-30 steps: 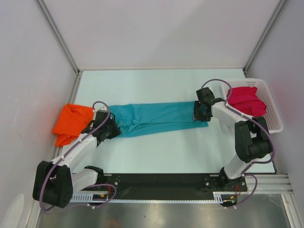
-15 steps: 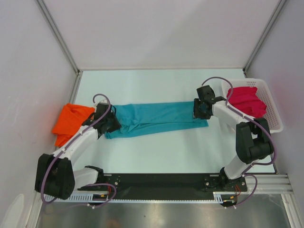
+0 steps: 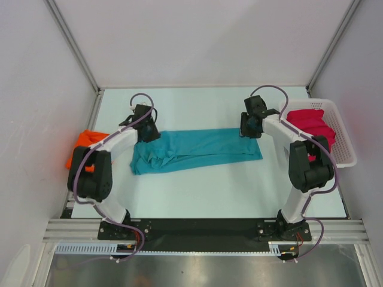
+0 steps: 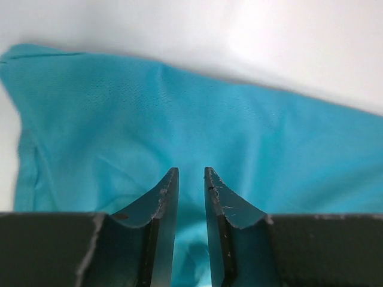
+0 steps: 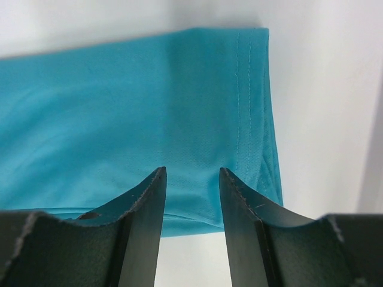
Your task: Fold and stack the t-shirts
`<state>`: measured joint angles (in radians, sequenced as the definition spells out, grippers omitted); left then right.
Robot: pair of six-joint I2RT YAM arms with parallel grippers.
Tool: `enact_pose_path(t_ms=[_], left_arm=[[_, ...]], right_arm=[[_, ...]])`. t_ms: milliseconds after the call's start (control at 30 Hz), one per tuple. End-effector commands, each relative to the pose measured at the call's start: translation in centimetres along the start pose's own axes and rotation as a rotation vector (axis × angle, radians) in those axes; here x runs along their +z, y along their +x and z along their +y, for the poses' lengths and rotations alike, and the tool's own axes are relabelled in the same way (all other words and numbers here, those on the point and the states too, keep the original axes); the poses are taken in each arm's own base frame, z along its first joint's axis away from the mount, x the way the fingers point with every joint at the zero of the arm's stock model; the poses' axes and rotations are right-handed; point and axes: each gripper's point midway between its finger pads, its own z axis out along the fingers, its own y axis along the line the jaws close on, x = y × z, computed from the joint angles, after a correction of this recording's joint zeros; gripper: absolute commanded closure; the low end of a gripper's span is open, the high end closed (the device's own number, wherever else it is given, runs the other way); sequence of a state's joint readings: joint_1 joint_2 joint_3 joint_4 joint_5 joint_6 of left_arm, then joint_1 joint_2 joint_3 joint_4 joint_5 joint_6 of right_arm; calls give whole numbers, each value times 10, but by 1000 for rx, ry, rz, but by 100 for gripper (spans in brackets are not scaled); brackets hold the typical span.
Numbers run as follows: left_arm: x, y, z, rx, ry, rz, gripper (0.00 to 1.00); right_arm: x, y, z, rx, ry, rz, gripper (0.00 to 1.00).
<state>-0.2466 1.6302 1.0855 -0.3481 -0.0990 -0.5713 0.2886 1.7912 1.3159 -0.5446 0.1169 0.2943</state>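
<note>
The teal t-shirt [image 3: 197, 149] lies in a long folded band across the table, its left end rumpled. My left gripper [image 3: 145, 131] hovers over its far left corner. In the left wrist view its jaws [image 4: 191, 170] stand narrowly open over the teal cloth [image 4: 179, 101], gripping nothing. My right gripper [image 3: 249, 127] is over the shirt's far right corner. It is open [image 5: 191, 170] above the hemmed end of the shirt [image 5: 119, 101]. The orange t-shirt [image 3: 84, 143] lies at the left, partly hidden by my left arm. The magenta t-shirt [image 3: 308, 125] sits in the basket.
The white slotted basket [image 3: 344, 146] stands at the right edge of the table. Metal posts and walls close in the left, right and back sides. My arm bases sit on the black rail [image 3: 197, 227] at the near edge.
My left arm swung from the shirt's near left end up to its far left corner. My right gripper moved slightly farther back. The shirt's left end shifted and bunched.
</note>
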Motion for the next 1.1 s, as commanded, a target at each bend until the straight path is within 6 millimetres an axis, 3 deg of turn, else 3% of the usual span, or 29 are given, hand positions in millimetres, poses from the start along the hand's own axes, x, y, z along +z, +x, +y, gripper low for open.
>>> enact_pose_path(t_ms=[0,167,433,633,800,1067], left_arm=[[27,14,-1,27,4,65,72],[34,42,7,16,14,123,74],[-6,73,28,17,29,109,74],[-28,106,50,-5,29,115,74],[-42,111,54,-17,53,82,74],[-44,115,56,-14,57,85,74]], right_arm=[[-4,-8,-4,-17,23,-7,54],[-8,-7,-6,-17,21,-9,54],[-21,4,1,-13,-11,-23,54],[-23,34,-1,-23,-6,4,55],[-31,43,-1,-22,-5,-1,55],[-41,44,6,-29,-11,-12,55]])
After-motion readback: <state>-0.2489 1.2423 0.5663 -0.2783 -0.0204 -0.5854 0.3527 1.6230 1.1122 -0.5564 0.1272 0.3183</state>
